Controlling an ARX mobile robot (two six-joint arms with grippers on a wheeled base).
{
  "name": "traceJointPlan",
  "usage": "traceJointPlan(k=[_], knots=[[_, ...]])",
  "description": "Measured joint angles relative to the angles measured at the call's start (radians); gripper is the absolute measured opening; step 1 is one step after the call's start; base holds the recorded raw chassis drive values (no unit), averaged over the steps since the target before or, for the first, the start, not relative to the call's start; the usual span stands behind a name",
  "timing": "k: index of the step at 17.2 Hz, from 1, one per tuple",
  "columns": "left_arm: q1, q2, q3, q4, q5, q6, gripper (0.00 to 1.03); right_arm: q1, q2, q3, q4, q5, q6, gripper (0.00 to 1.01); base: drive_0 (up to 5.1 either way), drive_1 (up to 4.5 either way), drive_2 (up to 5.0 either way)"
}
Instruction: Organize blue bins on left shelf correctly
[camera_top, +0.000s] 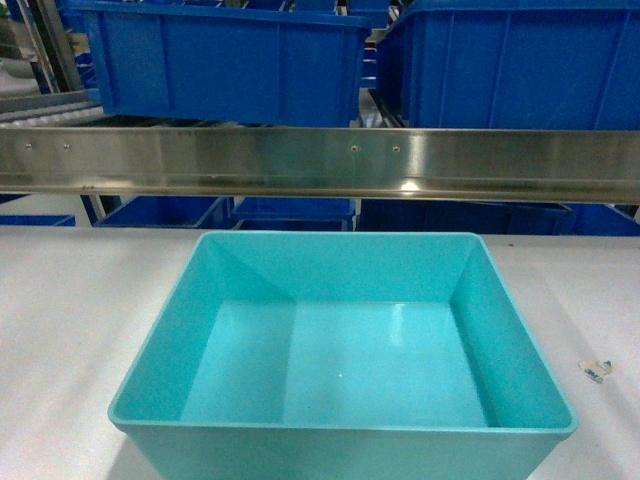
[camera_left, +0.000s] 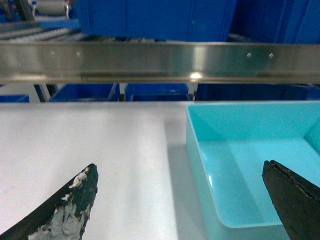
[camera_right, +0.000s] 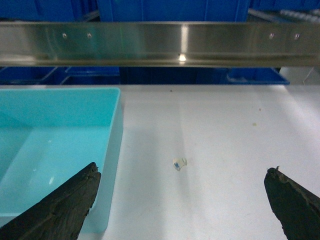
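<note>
Both pincers, left and right, gape wide and empty short of opposite side walls of the turquoise bin on the white worktop; uneven closure risks tilting it into the shelf rail ahead.

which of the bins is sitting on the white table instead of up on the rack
The light turquoise bin, empty, resting on the white table. The royal-blue bins sit behind the steel rail.

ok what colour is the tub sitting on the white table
Light turquoise tub, paler than the royal-blue bins behind it; the head view shows it best.
</note>
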Motion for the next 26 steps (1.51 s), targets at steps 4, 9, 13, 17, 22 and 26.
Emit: traceJointPlan(k=[4, 9, 13, 17, 22, 26], knots=[[-0.024, 0.506, 0.174, 0.063, 0.032, -0.018, 0.98, 0.038, 0.394, 0.135, 0.046, -0.030, 0.068, 0.98, 0.0, 0.00, 0.0], [-0.027, 0.774, 0.374, -0.022, 0.050, -0.007, 0.98, 0.066, 0.690, 0.307, 0.059, -0.066, 0.097, 0.98, 0.0, 0.00, 0.0], [-0.060, 0.957, 0.532, -0.182, 0.050, -0.054, 0.98, 0.090, 0.884, 0.413, 0.060, -0.060, 0.100, 0.98, 0.0, 0.00, 0.0], [-0.068, 0.973, 0.541, -0.198, 0.057, -0.069, 0.98, 0.087, 0.889, 0.410, 0.046, -0.059, 0.100, 0.98, 0.0, 0.00, 0.0], [-0.068, 0.973, 0.541, -0.198, 0.057, -0.069, 0.98, 0.087, 0.889, 0.410, 0.043, -0.059, 0.100, 0.98, 0.0, 0.00, 0.0], [-0.077, 1.015, 0.644, -0.328, 0.103, -0.066, 0.98, 0.103, 0.921, 0.478, -0.079, -0.096, 0.111, 0.98, 0.0, 0.00, 0.0]])
